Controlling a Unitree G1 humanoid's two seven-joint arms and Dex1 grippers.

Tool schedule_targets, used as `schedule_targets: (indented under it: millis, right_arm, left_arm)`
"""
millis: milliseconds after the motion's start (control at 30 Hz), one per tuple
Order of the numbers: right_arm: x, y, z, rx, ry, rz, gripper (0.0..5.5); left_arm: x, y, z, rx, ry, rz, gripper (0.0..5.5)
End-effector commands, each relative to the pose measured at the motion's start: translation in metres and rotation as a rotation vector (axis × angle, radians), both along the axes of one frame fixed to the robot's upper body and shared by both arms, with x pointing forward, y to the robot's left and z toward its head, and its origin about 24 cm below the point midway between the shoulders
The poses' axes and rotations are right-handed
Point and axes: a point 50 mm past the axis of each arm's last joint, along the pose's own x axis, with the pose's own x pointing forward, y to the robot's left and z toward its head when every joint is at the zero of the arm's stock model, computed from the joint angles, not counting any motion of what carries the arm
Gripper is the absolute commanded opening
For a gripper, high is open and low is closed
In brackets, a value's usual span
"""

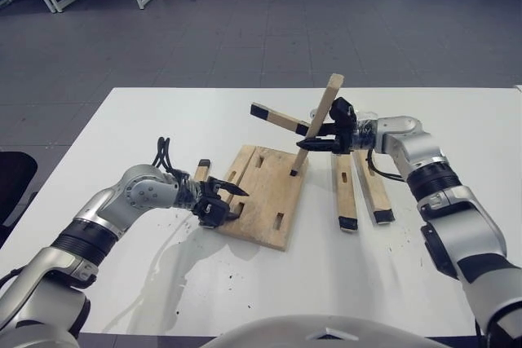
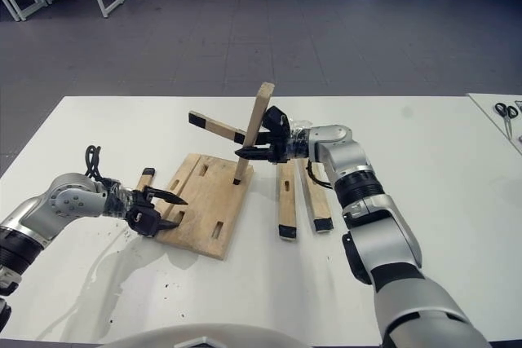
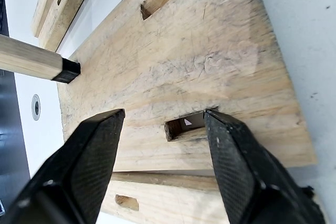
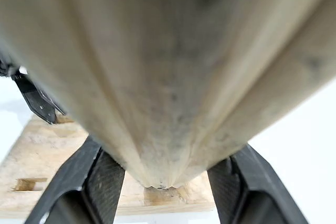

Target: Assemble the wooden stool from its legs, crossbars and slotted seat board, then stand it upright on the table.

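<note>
While the right hand (image 1: 310, 143) gripped the tilted leg (image 1: 323, 113), tip at a slot (image 1: 294, 174) in the seat board (image 1: 265, 201) (flat on the counter (image 1: 408, 283)), the open left hand (image 1: 232, 204) straddled its edge; next move, I'd say: straighten, press.

Head stereo, wrists close on board (image 1: 265, 195)

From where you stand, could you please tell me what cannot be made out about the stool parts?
- Whether the leg is seated in the seat board: too small in the eye views, and in the right wrist view the leg itself covers the joint.
- The short piece beside the board: its near end is behind the left gripper in the eye views.
- The board's underside: it lies flat on the table.
</note>
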Motion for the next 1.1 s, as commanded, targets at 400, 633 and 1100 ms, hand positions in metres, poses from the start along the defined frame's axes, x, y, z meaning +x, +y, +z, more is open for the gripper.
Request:
schedule_targets:
  millis: [400,633,1100]
  right_arm:
    - [-0.048,-0.049,-0.074,-0.123,0.509,-0.038,2.02]
    - [-0.027,-0.050,-0.051,-0.087,0.350,-0.157,2.02]
    - [-0.032,-0.094,0.010,0.043,0.082,-0.425,4.21]
  left_arm:
    - [-0.012,-0.004,-0.037,0.052,0.093,0.027,2.82]
    - [-0.006,-0.004,-0.038,0.066,0.067,0.048,2.82]
    - [-0.003,-0.007,-0.039,0.056,0.047,0.079,2.82]
